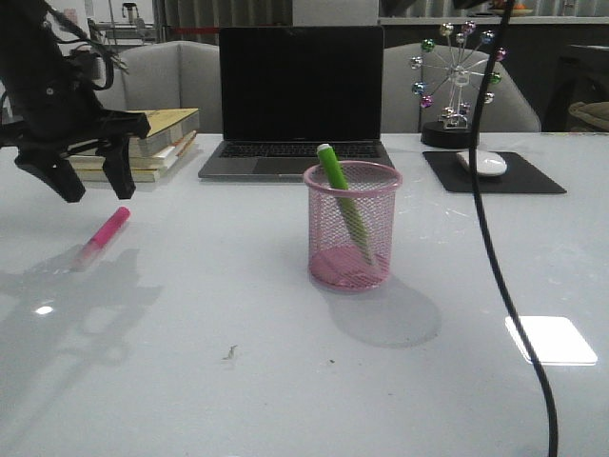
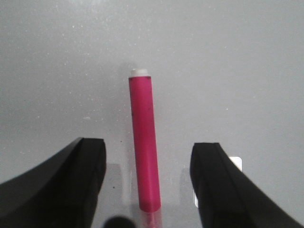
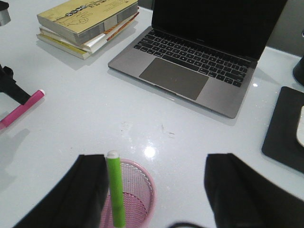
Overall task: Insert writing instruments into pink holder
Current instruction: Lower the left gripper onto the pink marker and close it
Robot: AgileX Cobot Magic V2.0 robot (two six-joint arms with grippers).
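Left gripper [image 1: 93, 183] wide open, empty, over pink marker [image 1: 103, 235] near table's [image 1: 285, 381] left edge. Right gripper [image 3: 154, 190] open, empty. Green marker [image 1: 344, 203] leans in cup [image 1: 352, 227].

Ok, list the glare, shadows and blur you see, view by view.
Front view: bright glare patch on the table at the near right, soft shadow beside the pink holder. Left wrist view: sharp pink marker, fingers dark. Right wrist view: small glare spot near the laptop; fingers blurred.
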